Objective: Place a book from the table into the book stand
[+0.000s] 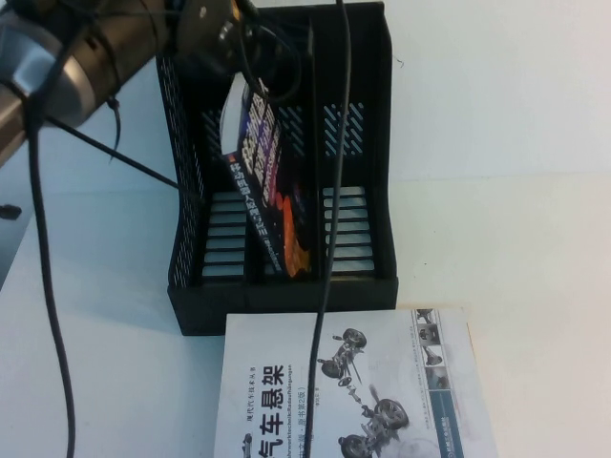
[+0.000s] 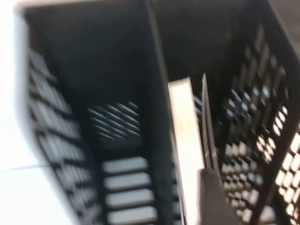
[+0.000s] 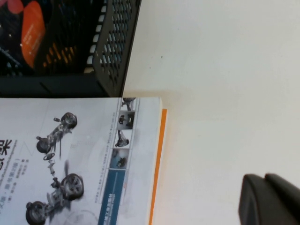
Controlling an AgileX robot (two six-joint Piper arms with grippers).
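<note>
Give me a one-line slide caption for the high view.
Left end effector above the book stand, the book leaning tilted in a slot; white book flat on the table.

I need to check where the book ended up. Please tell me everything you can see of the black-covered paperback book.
The black-covered paperback book has big white Chinese title characters and orange and purple blobs. It stands on its lower edge inside the black plastic book stand, in the middle slot as it appears, its top tilted toward the robot's left. The left gripper is right above its top corner; contact cannot be made out. The right gripper is far from it, well above the white table.
</note>
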